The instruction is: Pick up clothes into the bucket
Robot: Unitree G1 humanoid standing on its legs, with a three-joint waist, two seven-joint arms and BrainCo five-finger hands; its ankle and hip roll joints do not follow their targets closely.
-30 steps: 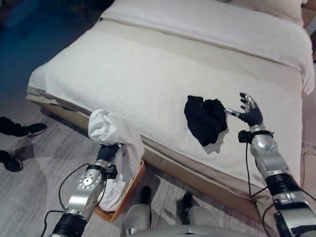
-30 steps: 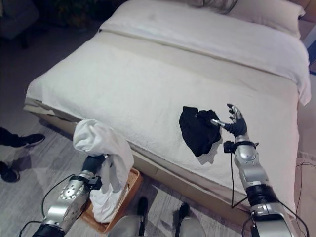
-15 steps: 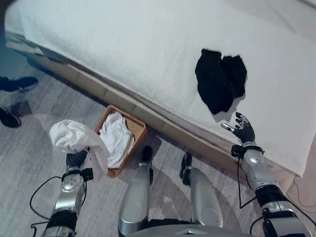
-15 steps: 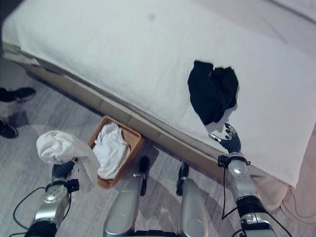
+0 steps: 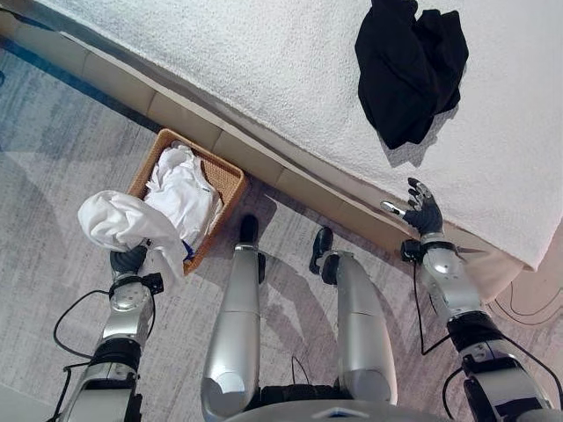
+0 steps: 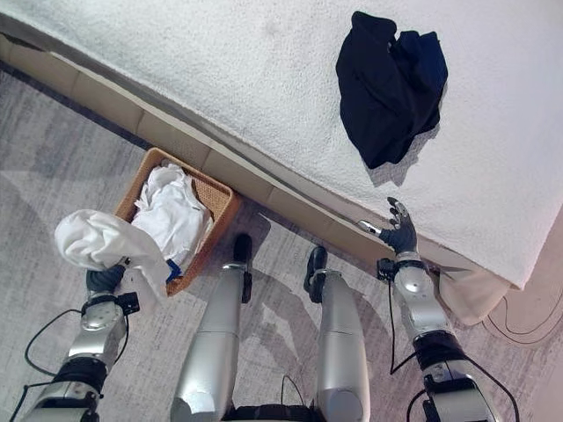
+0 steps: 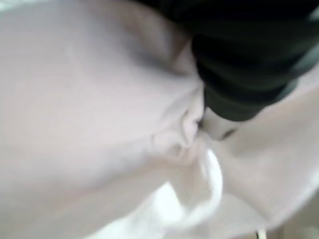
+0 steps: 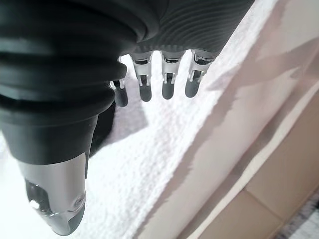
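My left hand is low at the left, shut on a bunched white garment that it holds up beside the near left side of the woven basket. In the left wrist view the white garment wraps round the hand. White clothes lie in the basket. A crumpled black garment lies on the white bed. My right hand is open at the bed's near edge, well short of the black garment; its straight fingers hang over the bed cover.
The basket stands on the grey wood-look floor, tight against the bed's tan base. The bed's corner with its hanging cover is just to the right of my right arm.
The whole view has tipped down towards the floor. My right hand has drawn back from the black garment to the bed's edge. My left hand keeps the white garment, now beside the basket.
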